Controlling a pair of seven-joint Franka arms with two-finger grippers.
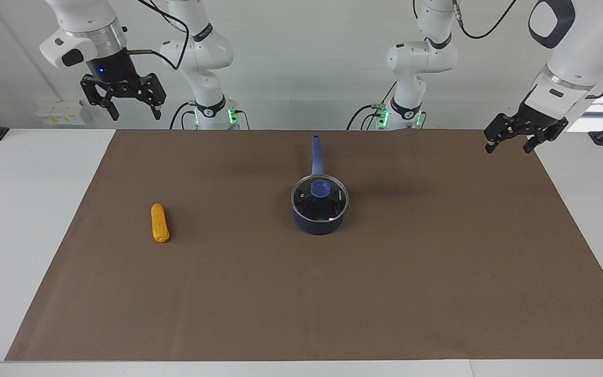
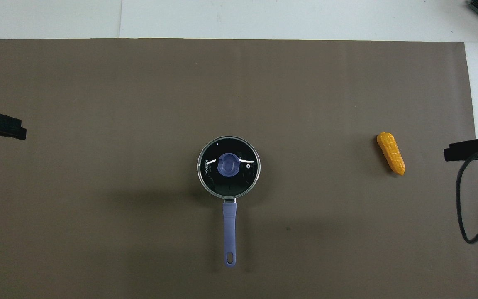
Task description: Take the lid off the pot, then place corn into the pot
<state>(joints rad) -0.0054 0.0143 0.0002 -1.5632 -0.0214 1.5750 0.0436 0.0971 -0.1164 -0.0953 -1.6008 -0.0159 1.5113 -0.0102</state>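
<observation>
The navy pot (image 1: 319,221) stands mid-table on the brown mat, its long blue handle (image 1: 316,154) pointing toward the robots. The glass lid (image 1: 320,196) with its blue knob (image 1: 319,188) rests on the pot; it also shows in the overhead view (image 2: 228,166). The orange-yellow corn (image 1: 160,222) lies on the mat toward the right arm's end, also in the overhead view (image 2: 391,153). My right gripper (image 1: 132,111) hangs open and empty high over the mat's edge at its own end. My left gripper (image 1: 509,143) hangs open and empty high over the mat's edge at its end.
The brown mat (image 1: 301,293) covers most of the white table (image 1: 19,209). A black cable (image 2: 465,199) hangs from the right arm at the table's edge. Both arms wait near their bases.
</observation>
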